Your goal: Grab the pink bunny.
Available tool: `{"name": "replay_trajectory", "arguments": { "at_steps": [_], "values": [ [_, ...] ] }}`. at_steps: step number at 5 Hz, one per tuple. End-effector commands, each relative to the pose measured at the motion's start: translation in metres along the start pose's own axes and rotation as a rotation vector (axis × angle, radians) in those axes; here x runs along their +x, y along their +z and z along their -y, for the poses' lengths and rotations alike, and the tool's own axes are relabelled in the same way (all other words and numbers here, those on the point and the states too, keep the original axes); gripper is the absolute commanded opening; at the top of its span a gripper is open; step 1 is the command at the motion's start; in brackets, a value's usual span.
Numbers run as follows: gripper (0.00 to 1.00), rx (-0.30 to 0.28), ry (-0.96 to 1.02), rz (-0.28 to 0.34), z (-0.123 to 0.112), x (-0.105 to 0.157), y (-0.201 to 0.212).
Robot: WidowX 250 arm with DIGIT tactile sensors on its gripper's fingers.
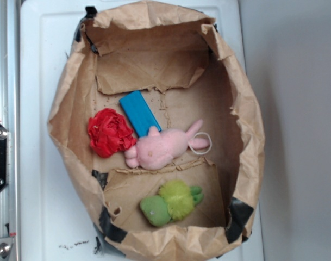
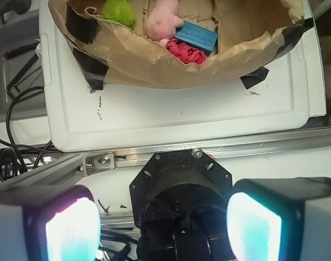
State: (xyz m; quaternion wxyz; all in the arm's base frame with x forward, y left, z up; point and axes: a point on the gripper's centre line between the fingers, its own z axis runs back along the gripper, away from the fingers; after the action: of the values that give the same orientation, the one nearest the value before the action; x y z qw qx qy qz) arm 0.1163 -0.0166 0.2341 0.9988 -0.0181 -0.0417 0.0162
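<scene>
Gripper (image 2: 164, 225) spread open, empty, parked outside paper bag (image 1: 247, 125) | pink bunny (image 1: 162, 148) lies mid-floor, long axis toward red ruffled ball | you approach over near rim.

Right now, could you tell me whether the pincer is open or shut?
Open. In the wrist view the pincer has its two pads wide apart with nothing between them, outside the bag.

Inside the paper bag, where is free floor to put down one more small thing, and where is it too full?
The bare floor of the paper bag lies right of the pink bunny, toward the right wall, and on the far flap beyond the blue block. The middle is crowded: the red ruffled ball, block and bunny touch. The green plush fills much of the near flap.
</scene>
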Motion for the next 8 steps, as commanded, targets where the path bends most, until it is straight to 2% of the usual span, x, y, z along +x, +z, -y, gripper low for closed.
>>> {"name": "replay_trajectory", "arguments": {
  "at_steps": [1,3,4,5,6,7,8],
  "values": [
    [1.00,-0.006,0.055,0.027,-0.035,0.061,-0.004],
    [1.00,0.024,0.020,0.061,-0.057,0.086,-0.023],
    [1.00,0.080,-0.005,0.081,-0.054,0.102,-0.038],
    [1.00,0.089,-0.107,0.114,-0.048,0.126,-0.054],
    [1.00,0.093,-0.191,0.094,-0.038,0.143,-0.076],
    [1.00,0.082,-0.241,0.038,-0.028,0.161,-0.103],
    [1.00,0.024,-0.310,-0.012,-0.017,0.168,-0.129]
  ]
}}
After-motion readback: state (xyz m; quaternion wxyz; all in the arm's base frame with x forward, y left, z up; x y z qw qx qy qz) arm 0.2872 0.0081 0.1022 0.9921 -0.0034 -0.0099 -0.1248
